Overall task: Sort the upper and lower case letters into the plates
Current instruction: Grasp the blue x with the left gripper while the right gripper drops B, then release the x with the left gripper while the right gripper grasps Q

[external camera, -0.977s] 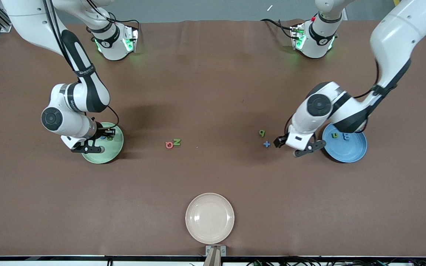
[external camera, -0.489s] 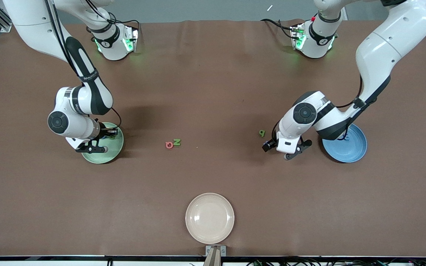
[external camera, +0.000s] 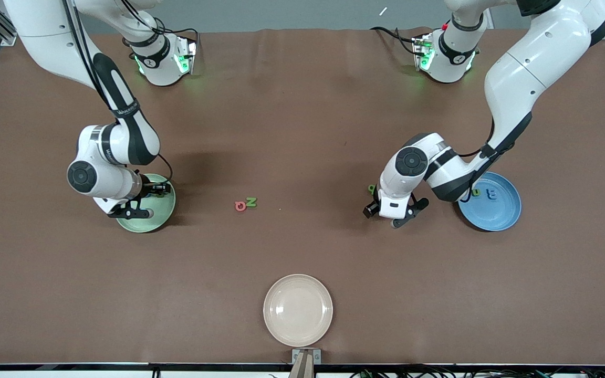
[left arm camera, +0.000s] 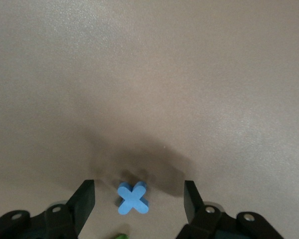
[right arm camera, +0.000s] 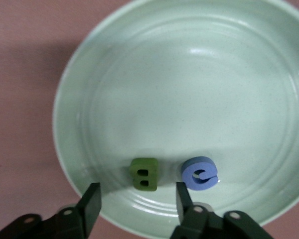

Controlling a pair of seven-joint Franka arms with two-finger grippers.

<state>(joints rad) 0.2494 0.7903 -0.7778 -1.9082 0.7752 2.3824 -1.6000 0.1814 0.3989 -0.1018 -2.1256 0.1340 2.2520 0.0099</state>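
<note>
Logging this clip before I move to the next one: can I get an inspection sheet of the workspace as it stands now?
Surface: brown table, no spills seen.
Job's things: green letter and blue letter lie in the pale green plate; two letters in the blue plate; red letter touching green Z mid-table; blue cross-shaped letter on the table.
Clutter: cream plate, bare.
Grippers: left gripper open, straddling the blue cross-shaped letter; right gripper open above the pale green plate, holding nothing.
Cables: black leads at the left arm's base.
Surroundings: grey floor, metal frame rails and loose wires beyond the table edges.
</note>
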